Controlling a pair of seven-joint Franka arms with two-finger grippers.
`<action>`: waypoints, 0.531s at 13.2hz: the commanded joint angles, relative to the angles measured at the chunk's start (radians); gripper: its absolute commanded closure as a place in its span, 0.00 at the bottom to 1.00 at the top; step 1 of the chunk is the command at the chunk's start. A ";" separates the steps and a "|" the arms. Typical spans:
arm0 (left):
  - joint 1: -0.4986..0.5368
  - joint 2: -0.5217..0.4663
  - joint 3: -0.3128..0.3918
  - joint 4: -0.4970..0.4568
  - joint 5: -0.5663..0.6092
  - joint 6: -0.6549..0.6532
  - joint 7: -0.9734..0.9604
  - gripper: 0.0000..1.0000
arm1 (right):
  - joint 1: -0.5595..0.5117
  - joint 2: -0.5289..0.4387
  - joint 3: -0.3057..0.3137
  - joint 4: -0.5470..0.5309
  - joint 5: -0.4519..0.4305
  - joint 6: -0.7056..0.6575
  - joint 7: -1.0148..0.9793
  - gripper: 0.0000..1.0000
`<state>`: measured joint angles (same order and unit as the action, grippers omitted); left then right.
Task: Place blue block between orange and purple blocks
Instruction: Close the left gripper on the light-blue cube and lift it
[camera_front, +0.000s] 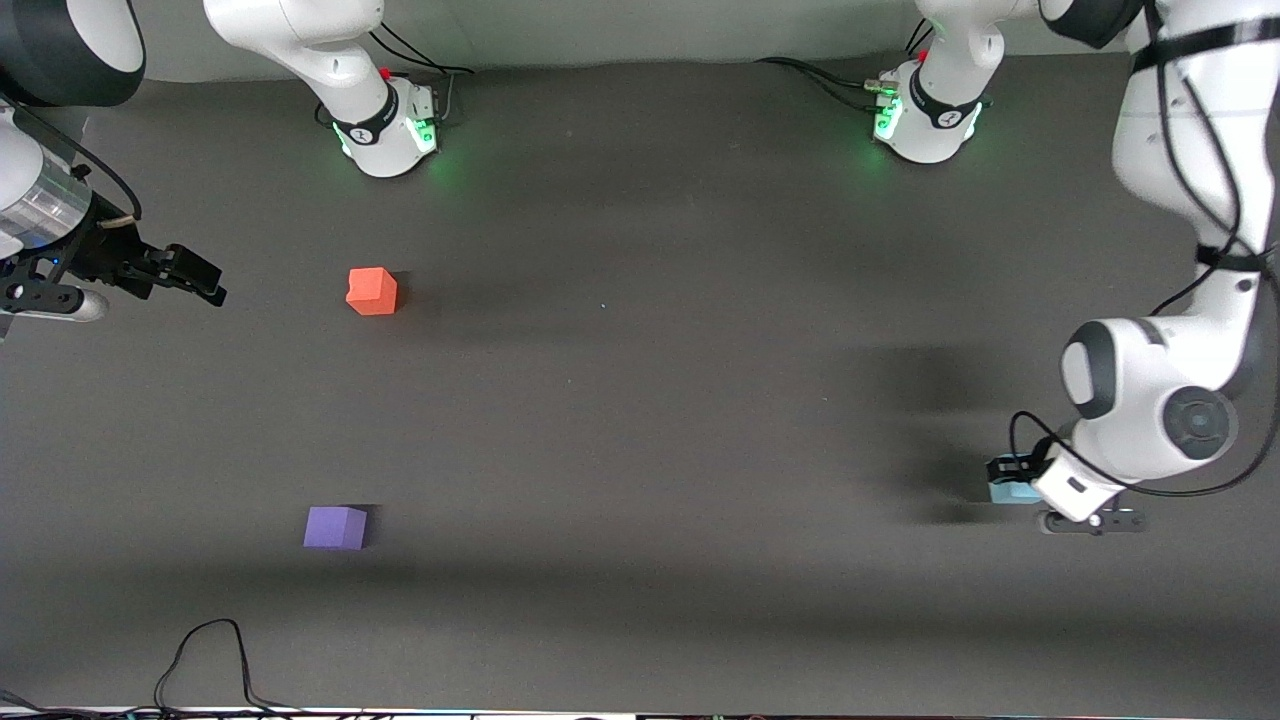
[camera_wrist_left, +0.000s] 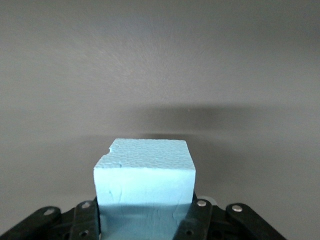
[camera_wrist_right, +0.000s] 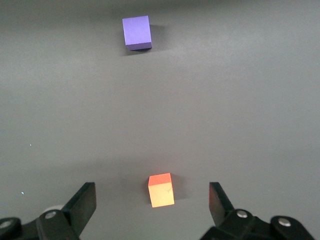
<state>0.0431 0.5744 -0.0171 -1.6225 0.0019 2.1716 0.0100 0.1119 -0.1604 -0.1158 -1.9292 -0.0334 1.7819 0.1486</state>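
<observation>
Dark grey matte surface (camera_front: 640, 400). Left gripper (camera_wrist_left: 145, 220) fingers pinch blue block (camera_wrist_left: 144, 182); right gripper (camera_wrist_right: 150, 205) fingers spread, waiting. Orange block (camera_front: 372, 291) farther than purple block (camera_front: 335, 527).

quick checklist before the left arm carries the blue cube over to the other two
1. Grip: left gripper has its fingers against both sides of the small pale blue matte foam cube - ok.
2. Cube lifted off the dark grey table - ok.
3. Gap between the small orange-red matte cube and the small violet-purple matte cube is bare and wide - ok.
4. Path across the table to that gap has nothing on it - ok.
5. Right gripper, open, waits at the right arm's end beside the orange-red cube, off the gap - ok.
</observation>
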 joint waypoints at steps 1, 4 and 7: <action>-0.012 -0.079 -0.009 0.123 0.006 -0.230 -0.025 0.57 | 0.009 -0.018 -0.010 -0.014 -0.011 0.002 -0.014 0.00; -0.125 -0.114 -0.009 0.191 0.004 -0.344 -0.128 0.57 | 0.009 -0.019 -0.010 -0.016 -0.011 0.001 -0.015 0.00; -0.320 -0.113 -0.009 0.263 -0.003 -0.384 -0.423 0.57 | 0.009 -0.019 -0.024 -0.019 -0.011 0.002 -0.035 0.00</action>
<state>-0.1545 0.4468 -0.0460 -1.4213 -0.0009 1.8321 -0.2466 0.1119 -0.1604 -0.1214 -1.9328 -0.0335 1.7819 0.1423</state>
